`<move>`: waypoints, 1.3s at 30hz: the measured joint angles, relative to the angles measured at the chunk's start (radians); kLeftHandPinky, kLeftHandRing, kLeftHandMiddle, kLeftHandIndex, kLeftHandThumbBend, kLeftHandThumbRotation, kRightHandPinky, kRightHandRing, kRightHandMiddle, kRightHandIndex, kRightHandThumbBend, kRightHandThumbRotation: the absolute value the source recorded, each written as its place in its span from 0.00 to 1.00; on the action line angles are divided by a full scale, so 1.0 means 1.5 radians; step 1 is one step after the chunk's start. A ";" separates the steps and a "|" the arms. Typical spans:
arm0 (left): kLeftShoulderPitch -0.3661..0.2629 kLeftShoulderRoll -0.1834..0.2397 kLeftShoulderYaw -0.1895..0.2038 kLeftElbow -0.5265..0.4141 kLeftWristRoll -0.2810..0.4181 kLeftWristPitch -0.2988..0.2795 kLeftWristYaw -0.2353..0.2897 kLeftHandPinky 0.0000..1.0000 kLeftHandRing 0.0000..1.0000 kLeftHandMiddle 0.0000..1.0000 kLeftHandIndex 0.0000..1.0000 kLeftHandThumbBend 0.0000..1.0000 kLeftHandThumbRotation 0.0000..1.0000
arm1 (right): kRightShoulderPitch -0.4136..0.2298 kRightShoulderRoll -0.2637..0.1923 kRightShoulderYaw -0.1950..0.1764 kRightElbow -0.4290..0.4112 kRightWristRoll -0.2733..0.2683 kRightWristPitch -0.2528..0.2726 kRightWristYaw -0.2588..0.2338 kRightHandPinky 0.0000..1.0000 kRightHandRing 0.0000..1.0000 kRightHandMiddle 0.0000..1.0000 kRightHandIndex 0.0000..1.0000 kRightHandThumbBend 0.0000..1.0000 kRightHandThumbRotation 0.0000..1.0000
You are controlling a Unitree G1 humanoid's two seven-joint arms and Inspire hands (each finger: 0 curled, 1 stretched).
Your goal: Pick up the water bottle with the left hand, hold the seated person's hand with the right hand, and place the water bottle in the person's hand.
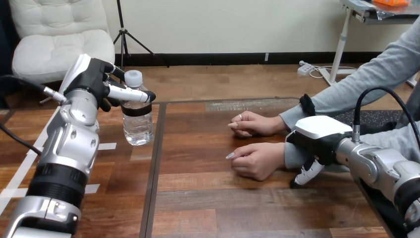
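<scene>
1. Firstly, the water bottle [137,124] is clear plastic and holds clear water nearly up to its shoulder. A white cap [132,78] closes its top, and a dark band [136,110] circles it just below the shoulder.
2. It stands upright, with its long axis vertical and the cap pointing up.
3. It is at the far left of the wooden surface [223,208], just left of a dark seam [154,148] that runs from near to far. I cannot tell whether its base rests on the surface or hangs just above it.
4. The left robot hand [96,82] is closed round the upper part of the bottle. One finger [130,93] lies across the front, just under the cap.
5. The person's far hand [253,124] and the person's near hand [256,159] both rest on the surface at the right. Both are loosely curled, with fingers pointing left, and lie well apart from the bottle.
6. The right robot hand [319,141] lies over the wrist of the near hand, its white back turned up. I cannot tell whether it grips that wrist.
</scene>
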 measured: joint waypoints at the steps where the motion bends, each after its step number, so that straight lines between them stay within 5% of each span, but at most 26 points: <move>1: 0.000 0.000 0.000 0.000 0.000 0.000 0.000 0.22 0.28 0.36 0.48 0.65 0.00 | 0.000 0.000 0.000 0.000 0.000 0.000 0.000 0.56 0.59 0.63 0.66 0.63 0.24; 15: 0.000 0.000 0.000 -0.001 -0.001 0.000 -0.003 0.22 0.28 0.36 0.47 0.65 0.00 | 0.000 0.000 -0.004 0.000 0.014 -0.001 0.000 0.42 0.49 0.55 0.58 0.51 0.22; 39: 0.000 0.000 0.000 -0.002 -0.001 0.000 -0.004 0.24 0.30 0.38 0.48 0.64 0.00 | 0.000 0.000 -0.014 0.000 0.035 -0.007 -0.002 0.43 0.50 0.54 0.58 0.42 0.27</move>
